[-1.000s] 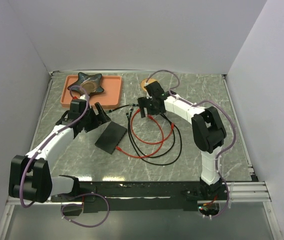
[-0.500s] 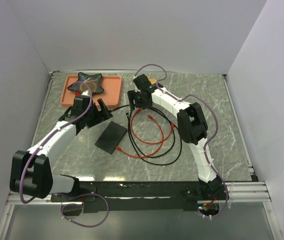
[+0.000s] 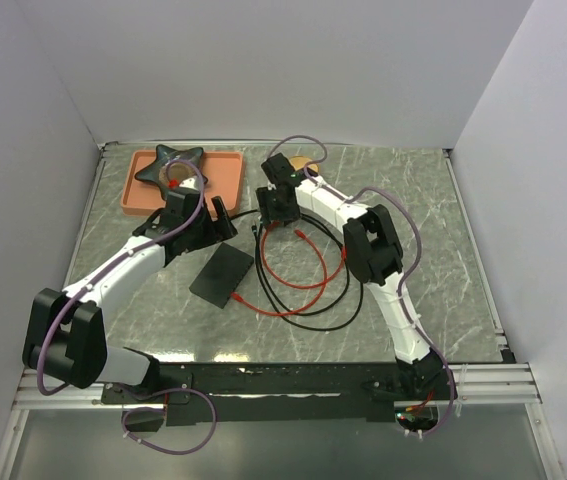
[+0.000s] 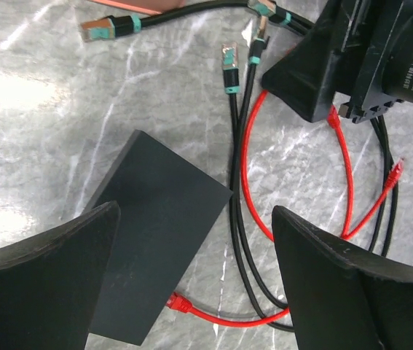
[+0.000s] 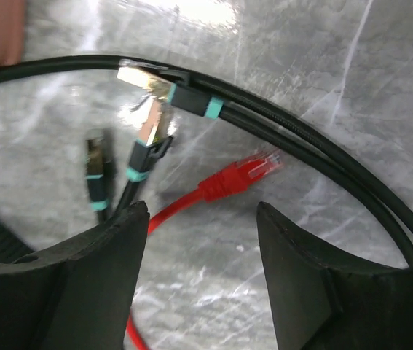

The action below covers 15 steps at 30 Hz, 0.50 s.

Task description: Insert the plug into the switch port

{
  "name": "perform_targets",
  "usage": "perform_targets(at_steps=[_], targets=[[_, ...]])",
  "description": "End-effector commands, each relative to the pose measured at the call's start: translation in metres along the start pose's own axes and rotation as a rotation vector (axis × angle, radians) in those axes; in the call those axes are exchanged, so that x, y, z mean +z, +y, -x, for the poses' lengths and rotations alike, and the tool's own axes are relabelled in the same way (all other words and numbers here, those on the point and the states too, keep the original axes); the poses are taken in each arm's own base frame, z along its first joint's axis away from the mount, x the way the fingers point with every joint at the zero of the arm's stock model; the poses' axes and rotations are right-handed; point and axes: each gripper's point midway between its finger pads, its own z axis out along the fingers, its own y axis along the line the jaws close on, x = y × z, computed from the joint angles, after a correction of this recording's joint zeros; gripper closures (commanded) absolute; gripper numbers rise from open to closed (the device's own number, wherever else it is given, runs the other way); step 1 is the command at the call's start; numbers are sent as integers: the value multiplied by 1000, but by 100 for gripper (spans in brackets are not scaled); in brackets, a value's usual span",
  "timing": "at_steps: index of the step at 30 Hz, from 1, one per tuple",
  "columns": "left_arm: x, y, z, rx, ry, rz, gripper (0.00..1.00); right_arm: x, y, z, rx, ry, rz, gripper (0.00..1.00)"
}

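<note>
The flat black box (image 3: 222,275) with the switch port lies left of centre; its sockets do not show from above. My left gripper (image 4: 195,219) hovers open over the box (image 4: 155,233), a finger on each side, touching nothing. A red plug (image 4: 179,302) sits against the box's near edge. My right gripper (image 5: 202,211) stands open just above the table, with nothing between its fingers (image 5: 104,255). The other red plug (image 5: 250,171) lies just beyond its tips. In the top view the right gripper (image 3: 276,212) is beside the black cables' ends.
Several black cables with teal-banded metal plugs (image 5: 151,135) lie close to the red plug. Red and black loops (image 3: 308,290) spread right of the box. A salmon tray (image 3: 228,185) holding a dark star-shaped object (image 3: 171,165) stands at the back left.
My right arm has swung left and stretched out over the cable ends, and its jaws have narrowed. The left gripper has shifted right, closer to the box.
</note>
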Motion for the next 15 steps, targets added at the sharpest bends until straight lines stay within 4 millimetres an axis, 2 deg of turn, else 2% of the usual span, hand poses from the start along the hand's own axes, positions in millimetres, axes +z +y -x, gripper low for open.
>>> perform_targets(at_steps=[1,5,9,11,15], targets=[[-3,-1,14,4,-55,20,8,2,0,-4,-14,27,-42,36],[-8,0,14,3,-65,20,8,4,1,-6,-19,34,-42,49],[-11,1,12,2,-60,24,8,8,2,-9,-43,51,-26,70],[-15,1,13,1,-68,26,8,8,0,-11,-65,58,-31,73],[-24,4,9,-11,-70,27,8,4,3,-12,-107,51,-3,88]])
